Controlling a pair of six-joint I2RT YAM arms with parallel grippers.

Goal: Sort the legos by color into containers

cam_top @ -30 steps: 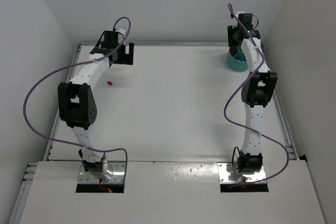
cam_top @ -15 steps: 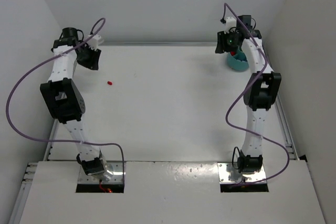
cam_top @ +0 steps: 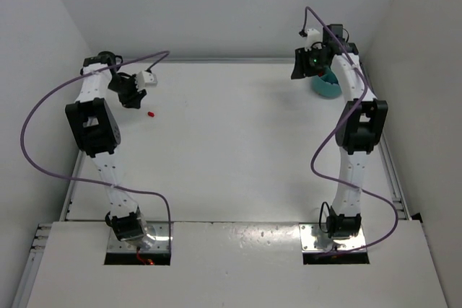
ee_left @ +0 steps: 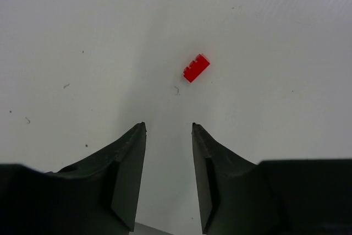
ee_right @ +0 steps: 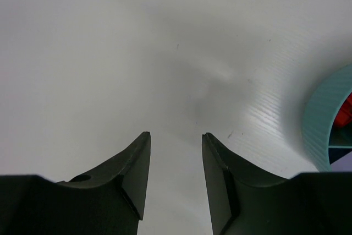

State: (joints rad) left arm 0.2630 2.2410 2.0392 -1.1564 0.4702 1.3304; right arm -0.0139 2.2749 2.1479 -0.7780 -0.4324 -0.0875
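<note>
Left arm: over the last second it is swung from the far left part of the desk [cam_top: 231,149] out to the 10 o'clock corner, and it is now brought back in toward the brick.
Left tool [cam_top: 131,96]: released, jaws parted and nothing held; it is pointed down at the desk, just to the 10 o'clock side of the red lego [cam_top: 151,115].
Red lego: unmoved throughout, alone on the bare desk at about 10 o'clock. In the left wrist view the red lego [ee_left: 196,67] is seen ahead of the left tool [ee_left: 168,127], toward 1 o'clock from the gap and not yet between the jaws.
Right arm: drawn off the teal tub [cam_top: 326,86], over which it stood a second ago; its head now sits toward 9 o'clock of the tub.
Right tool [ee_right: 176,135]: released and empty, with only bare desk between the jaws.
Teal tub: at about 1 o'clock on the desk, in the far right corner. Only the rim of the teal tub [ee_right: 322,130] shows at the wrist view's 3 o'clock edge, with a red piece [ee_right: 345,111] glimpsed inside.
Meaning for the task: a drop by the right arm appears to be finished, and the pick of the red lego is judged to be the step now in hand. A small shift toward 4 o'clock and a descent are still needed, and the brick is well apart from the tub, so a long carry across the desk is to be expected.
</note>
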